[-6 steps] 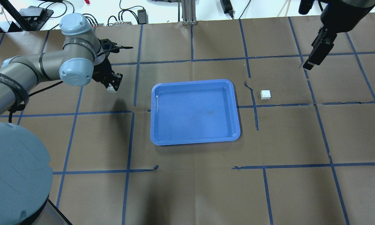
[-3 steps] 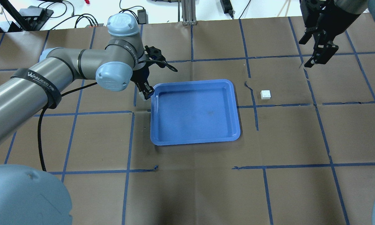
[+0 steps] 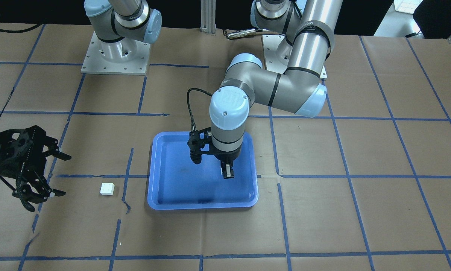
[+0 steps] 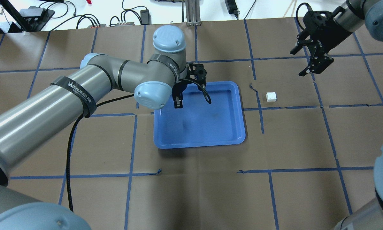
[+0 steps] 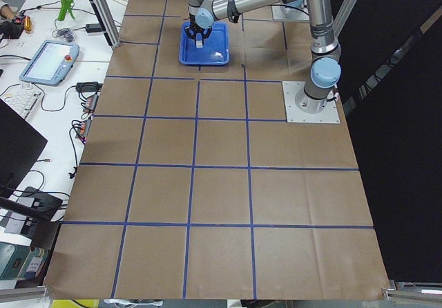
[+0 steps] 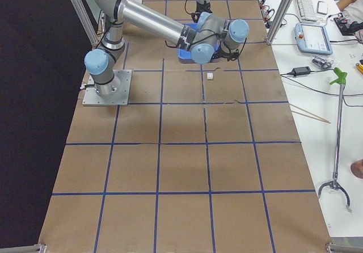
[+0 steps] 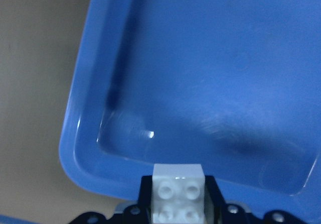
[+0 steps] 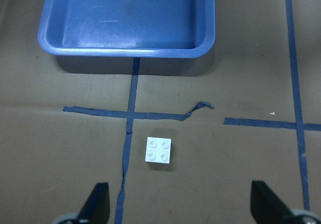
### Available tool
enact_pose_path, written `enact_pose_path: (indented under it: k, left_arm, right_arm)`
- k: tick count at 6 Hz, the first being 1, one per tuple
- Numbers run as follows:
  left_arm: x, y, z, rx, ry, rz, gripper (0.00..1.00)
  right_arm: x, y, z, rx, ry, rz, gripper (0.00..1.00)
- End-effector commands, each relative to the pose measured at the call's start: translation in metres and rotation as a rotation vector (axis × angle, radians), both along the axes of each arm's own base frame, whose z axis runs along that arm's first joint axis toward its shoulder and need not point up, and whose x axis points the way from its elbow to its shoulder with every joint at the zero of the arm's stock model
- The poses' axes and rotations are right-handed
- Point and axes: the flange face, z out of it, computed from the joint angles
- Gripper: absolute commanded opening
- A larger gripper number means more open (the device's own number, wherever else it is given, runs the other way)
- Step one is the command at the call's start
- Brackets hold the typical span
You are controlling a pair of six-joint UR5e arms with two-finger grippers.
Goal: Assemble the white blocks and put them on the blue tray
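Note:
The blue tray [image 4: 210,127] lies mid-table; it also shows in the front view [image 3: 180,188]. My left gripper [image 4: 177,103] hangs over the tray's far left part, shut on a white block [image 7: 178,196] with its studs facing the wrist camera. In the front view this gripper [image 3: 227,172] is above the tray floor. The second white block [image 4: 271,96] lies studs up on the brown paper to the right of the tray, also seen in the right wrist view [image 8: 159,149]. My right gripper [image 4: 297,63] is open and empty, above and beyond that block.
Brown paper with a blue tape grid [image 4: 261,118] covers the table. Cables and power bricks [image 4: 127,16] lie past the far edge. A metal post [image 4: 191,12] stands at the back centre. The arm bases [image 3: 114,52] are at the robot side.
My left arm has swung right from left of the tray to over its inside, carrying the white block. My right gripper has turned and shifted slightly left. The loose block has not moved.

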Motion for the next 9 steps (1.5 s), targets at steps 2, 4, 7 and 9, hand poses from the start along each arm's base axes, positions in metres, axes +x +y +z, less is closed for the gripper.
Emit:
enact_pose_path:
  k: [2, 4, 7, 9]
  left_arm:
    - [-0.023, 0.039, -0.048, 0.052, 0.031, -0.126, 0.14]
    - [-0.036, 0.045, -0.054, 0.021, 0.05, -0.14, 0.18]
    - [-0.039, 0.048, -0.057, 0.02, 0.048, -0.106, 0.85]
    - [-0.031, 0.049, 0.017, -0.032, 0.062, -0.015, 0.88]
  right_arm:
    - [0.011, 0.016, -0.081, 0.007, -0.093, -0.037, 1.0]
    - [0.014, 0.027, -0.115, 0.002, -0.091, -0.047, 1.0]
    - [0.017, 0.03, -0.147, 0.016, -0.109, -0.049, 1.0]
    - [0.016, 0.033, -0.156, 0.029, -0.101, -0.041, 1.0]
